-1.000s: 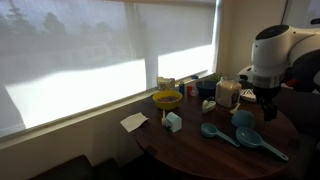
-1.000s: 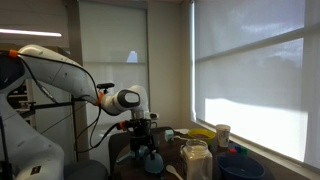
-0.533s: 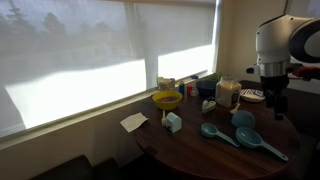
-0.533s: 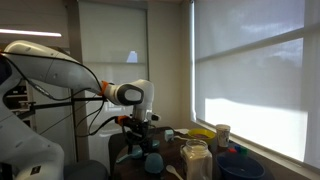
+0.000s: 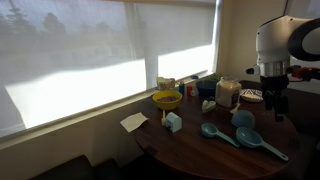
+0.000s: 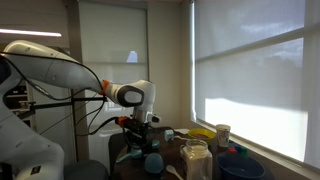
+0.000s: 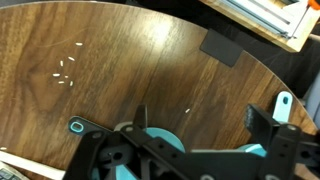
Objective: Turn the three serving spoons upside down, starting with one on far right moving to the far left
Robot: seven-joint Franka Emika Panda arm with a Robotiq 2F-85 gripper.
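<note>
Teal serving spoons [image 5: 218, 131] lay unmoved on the wooden table [image 5: 185, 150]. The gripper [image 5: 271, 108], jaws wide apart and empty, had turned and shifted slightly sideways, and was still moving.

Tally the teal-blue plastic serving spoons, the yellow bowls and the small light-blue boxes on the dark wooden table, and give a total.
Teal-blue plastic serving spoons: 3
Yellow round bowl: 1
Small light-blue box: 1
Total: 5
</note>
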